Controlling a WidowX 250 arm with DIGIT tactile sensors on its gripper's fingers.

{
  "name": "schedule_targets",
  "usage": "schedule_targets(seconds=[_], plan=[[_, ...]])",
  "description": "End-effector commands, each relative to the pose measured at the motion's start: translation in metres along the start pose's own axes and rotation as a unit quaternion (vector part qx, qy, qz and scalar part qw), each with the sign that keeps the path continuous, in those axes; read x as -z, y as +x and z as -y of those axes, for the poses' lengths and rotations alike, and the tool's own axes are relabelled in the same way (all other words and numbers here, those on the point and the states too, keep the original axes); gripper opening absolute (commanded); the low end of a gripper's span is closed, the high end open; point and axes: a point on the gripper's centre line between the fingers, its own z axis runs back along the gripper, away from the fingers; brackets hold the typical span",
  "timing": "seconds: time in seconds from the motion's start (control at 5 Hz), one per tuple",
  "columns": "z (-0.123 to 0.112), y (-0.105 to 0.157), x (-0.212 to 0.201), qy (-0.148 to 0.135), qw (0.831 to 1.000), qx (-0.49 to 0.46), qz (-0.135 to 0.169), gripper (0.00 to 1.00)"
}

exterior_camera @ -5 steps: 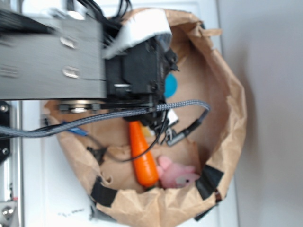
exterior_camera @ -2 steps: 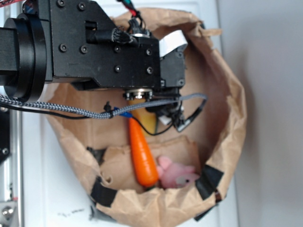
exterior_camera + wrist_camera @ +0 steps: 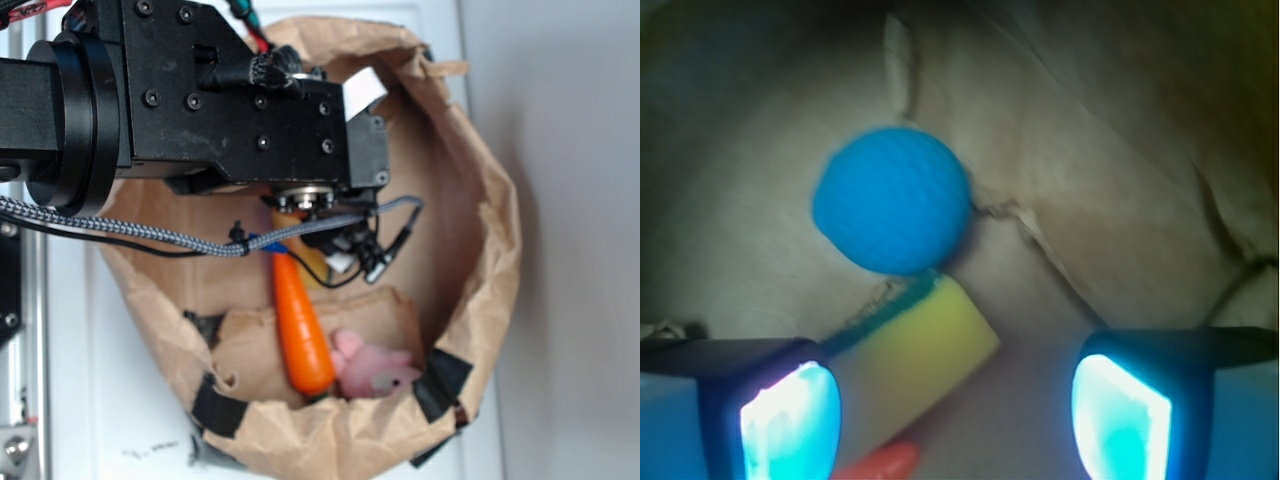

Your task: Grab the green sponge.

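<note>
Wrist view looks down into a crumpled brown paper bag (image 3: pixel 1110 180), with the gripper (image 3: pixel 955 420) spread wide: its two glowing pale-blue fingertips (image 3: pixel 790 425) sit at the lower left and lower right corners with bare bag floor between them. The green sponge (image 3: pixel 910 360), a small rectangular yellow foam block with a thin dark green layer along its upper left edge, lies tilted between the fingertips, nearer the left one and partly hidden behind it. A round blue ball (image 3: pixel 892 200) rests just above the sponge, touching its upper corner. The orange tip of a carrot (image 3: pixel 880 465) pokes in at the bottom edge, just below the sponge.

From the exterior view, the black arm (image 3: pixel 200 100) covers the upper part of the bag. A long orange carrot (image 3: pixel 303 330) lies on the bag floor beside a pink plush toy (image 3: pixel 375 368).
</note>
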Motion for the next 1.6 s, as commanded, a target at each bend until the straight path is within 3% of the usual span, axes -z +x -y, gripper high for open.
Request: schedule_targets(seconds=[0.0,0.2,0.4,0.8,1.0,1.2,1.4], plan=[[0.000,0.008,-0.030,-0.029,0.997,-0.070,0.007,1.00],[0.013,0.012,-0.019,-0.044,0.992,-0.118,0.004,1.00],[0.025,0.010,-0.012,-0.083,0.989,-0.123,0.023,1.00],[0.049,0.011,0.016,-0.071,0.987,-0.130,0.058,1.00],[0.040,0.009,0.031,-0.064,0.989,-0.107,0.078,1.00],[0.029,0.008,0.026,-0.070,0.991,-0.091,0.072,1.00],[0.025,0.014,0.003,-0.064,0.992,-0.097,0.045,1.00]])
